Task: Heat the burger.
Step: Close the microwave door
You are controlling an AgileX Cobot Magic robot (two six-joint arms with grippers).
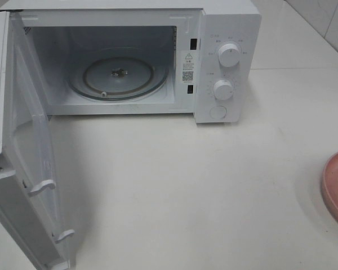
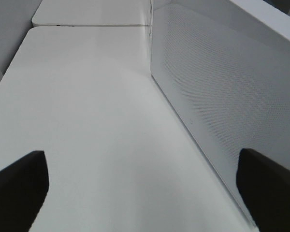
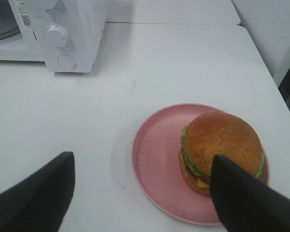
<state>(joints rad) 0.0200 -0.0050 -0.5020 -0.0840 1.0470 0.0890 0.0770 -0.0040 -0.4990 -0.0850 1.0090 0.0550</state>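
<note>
You have a white microwave [image 1: 158, 56] standing on a white table [image 1: 186, 185] with its door [image 1: 22, 169] swung fully open toward the left side of the high view. Inside, the glass turntable [image 1: 118, 79] is bare. On the inner frame beside the cavity there is a warning sticker [image 1: 188, 65] carrying a triangle symbol, small print and a QR code; none of the print can be read at this size. The control panel carries an upper knob [image 1: 229, 54], a lower knob [image 1: 223, 89] and a round button [image 1: 218, 112]; the markings around the knobs are too small to read. No brand name is legible anywhere.

Your left gripper [image 2: 140, 193] has its jaws spread wide and holds nothing; it hangs over bare table, just beside the perforated face of the open door.

Your right gripper [image 3: 140, 193] also stands wide apart and grips nothing. One fingertip [image 3: 241, 193] overlaps the near edge of the burger [image 3: 222, 145] in the wrist view; whether it touches cannot be told.

The burger sits upright on a round pink plate [image 3: 154, 154], toward one side of it. Its bun is glossy golden-brown and domed, with a green lettuce frill and reddish filling showing beneath. In the high view only the plate's rim shows at the right edge, well apart from the microwave.
</note>
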